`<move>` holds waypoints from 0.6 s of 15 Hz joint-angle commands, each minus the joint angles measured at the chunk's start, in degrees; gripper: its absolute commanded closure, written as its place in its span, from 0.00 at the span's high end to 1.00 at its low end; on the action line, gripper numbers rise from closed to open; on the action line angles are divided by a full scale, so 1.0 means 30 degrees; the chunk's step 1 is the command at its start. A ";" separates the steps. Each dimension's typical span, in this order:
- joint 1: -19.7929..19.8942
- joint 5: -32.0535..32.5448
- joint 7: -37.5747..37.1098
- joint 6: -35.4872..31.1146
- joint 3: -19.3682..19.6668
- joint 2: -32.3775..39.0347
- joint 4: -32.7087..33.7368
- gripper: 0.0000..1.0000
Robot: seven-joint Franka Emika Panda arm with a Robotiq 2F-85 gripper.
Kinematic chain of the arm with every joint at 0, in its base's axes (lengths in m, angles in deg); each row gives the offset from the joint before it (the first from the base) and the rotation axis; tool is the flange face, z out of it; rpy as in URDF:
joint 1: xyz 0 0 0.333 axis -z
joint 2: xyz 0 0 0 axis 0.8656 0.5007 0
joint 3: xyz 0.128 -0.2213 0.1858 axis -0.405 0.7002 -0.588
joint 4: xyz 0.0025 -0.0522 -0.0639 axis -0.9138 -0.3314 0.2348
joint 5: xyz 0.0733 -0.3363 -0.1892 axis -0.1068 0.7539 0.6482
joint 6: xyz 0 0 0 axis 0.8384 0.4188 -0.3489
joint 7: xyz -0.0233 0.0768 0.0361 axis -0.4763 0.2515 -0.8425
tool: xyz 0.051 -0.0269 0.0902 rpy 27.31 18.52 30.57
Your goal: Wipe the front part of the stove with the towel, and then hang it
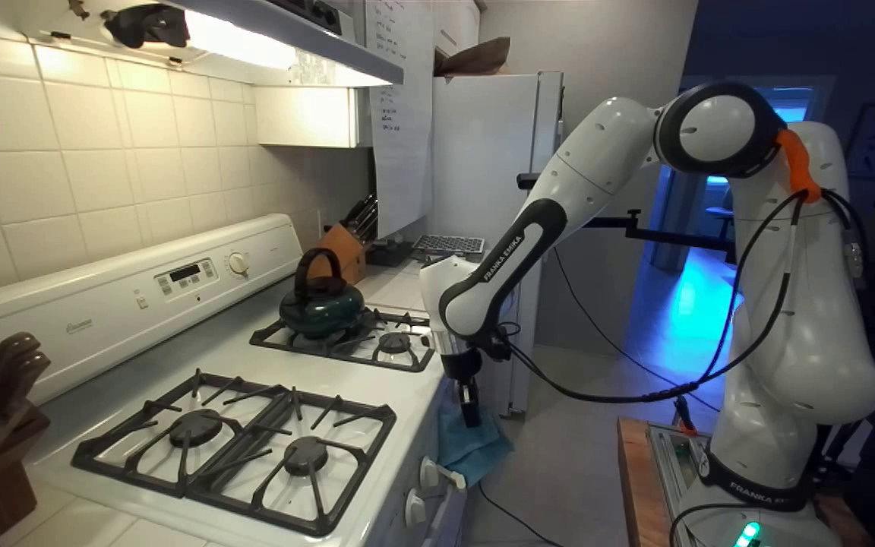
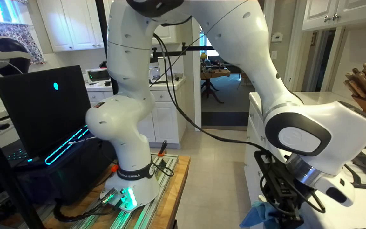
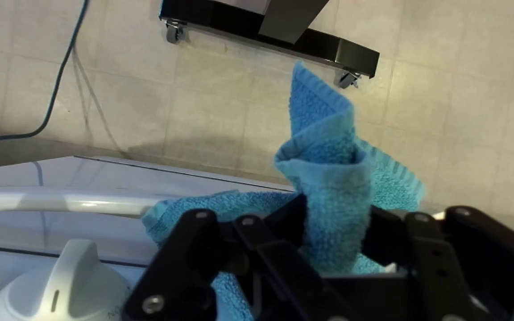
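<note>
The stove (image 1: 346, 378) takes up most of my working side, and my arm (image 1: 601, 152) reaches down past its front edge instead of over the burners. Across the front runs the white oven handle (image 3: 83, 201), which I take to be my hanging place. The towel (image 1: 475, 448) is right there, rumpled, covering a stretch of that bar as the wrist view looks down; cloth shows on both the room side and the stove side of it. I can't tell whether it is truly looped over or only lying against it. From that, I'd judge the wiping done and the hanging in hand. My claw (image 3: 338, 218) is clamped on a folded ridge of the cloth, which sticks up between its two sides. Next I'd want to settle the fold so its weight sits evenly across the bar, then let go and lift straight away, so nothing drags it off. I'd also steer wide of the near white knob (image 3: 69, 285), which would be easy to bump.
</note>
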 commanded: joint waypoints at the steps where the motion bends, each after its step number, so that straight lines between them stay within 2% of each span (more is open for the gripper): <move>1: 0.0077 0.0948 -0.0434 -0.0496 0.0295 -0.0488 -0.0516 0.03; 6: -0.0435 0.2575 -0.1333 -0.2840 0.0455 -0.0444 -0.0707 0.03; 9: -0.0501 0.2538 -0.1760 -0.3334 0.0253 -0.0399 -0.0730 0.03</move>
